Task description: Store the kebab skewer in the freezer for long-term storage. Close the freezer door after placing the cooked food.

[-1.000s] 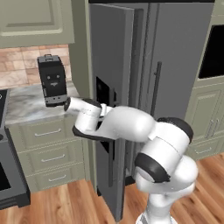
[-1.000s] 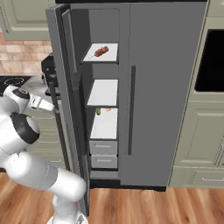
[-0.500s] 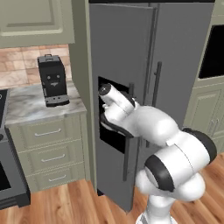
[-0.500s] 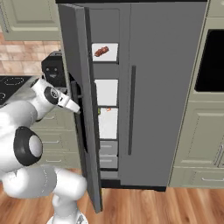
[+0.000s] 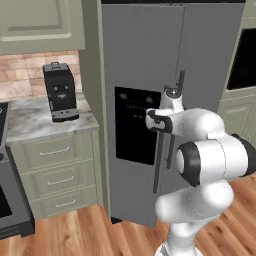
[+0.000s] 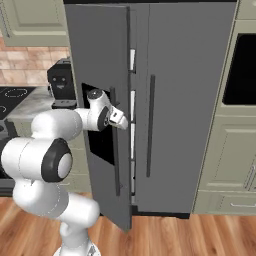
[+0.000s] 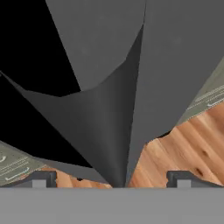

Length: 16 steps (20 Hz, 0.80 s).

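Note:
The freezer door [image 6: 95, 50], tall and grey with a black dispenser panel [image 5: 134, 125], stands ajar by a narrow gap. White shelf edges [image 6: 132, 104] of the freezer show through that gap. My gripper [image 6: 122, 120] rests against the door's front beside its long bar handle [image 6: 114, 150]; from the left base view the gripper [image 5: 150, 121] sits at the panel's right edge. In the hand view the two fingertips [image 7: 39, 179] stand wide apart, open, holding nothing, with grey door surfaces close in front. The kebab skewer is hidden behind the door.
The plain grey fridge door [image 6: 190, 100] to the right is closed. A black coffee machine [image 5: 60, 92] stands on the marble counter [image 5: 35, 120] to the left, above pale drawers. A dark-glass wall oven [image 6: 242, 70] is at the right. A stove [image 6: 12, 92] is at far left.
The freezer door has swung from wide open to nearly closed, with my arm sweeping right against it. The skewer seen on the top shelf earlier is now covered by the door.

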{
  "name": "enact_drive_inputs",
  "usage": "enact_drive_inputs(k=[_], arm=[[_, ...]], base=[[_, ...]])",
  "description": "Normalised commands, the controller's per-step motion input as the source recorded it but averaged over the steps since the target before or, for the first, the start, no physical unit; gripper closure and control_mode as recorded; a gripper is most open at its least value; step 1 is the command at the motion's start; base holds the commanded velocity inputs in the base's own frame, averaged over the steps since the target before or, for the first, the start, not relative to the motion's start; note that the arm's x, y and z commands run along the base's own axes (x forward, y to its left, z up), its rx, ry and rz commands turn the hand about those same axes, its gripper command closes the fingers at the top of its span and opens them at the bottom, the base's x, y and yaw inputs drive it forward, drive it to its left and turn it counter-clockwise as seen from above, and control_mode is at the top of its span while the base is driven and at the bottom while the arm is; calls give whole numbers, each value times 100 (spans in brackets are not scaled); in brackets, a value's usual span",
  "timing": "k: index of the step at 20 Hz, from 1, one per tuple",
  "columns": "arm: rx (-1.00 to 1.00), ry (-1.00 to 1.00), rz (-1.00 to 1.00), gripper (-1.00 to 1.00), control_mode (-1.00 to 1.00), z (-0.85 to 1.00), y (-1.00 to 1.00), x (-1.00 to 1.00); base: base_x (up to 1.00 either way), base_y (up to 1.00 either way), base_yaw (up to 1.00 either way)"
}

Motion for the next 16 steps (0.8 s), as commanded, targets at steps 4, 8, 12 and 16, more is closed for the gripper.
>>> enact_drive_inputs(k=[4,8,12,16], arm=[[1,-18,21,-100,-100,0,-23,39],[0,-9,19,-100,-100,7,0,29],[-3,1,4,-100,-100,22,0,28],[-2,3,3,-100,-100,21,-11,57]], base=[[0,0,0],[0,0,0],[0,0,0],[0,0,0]])
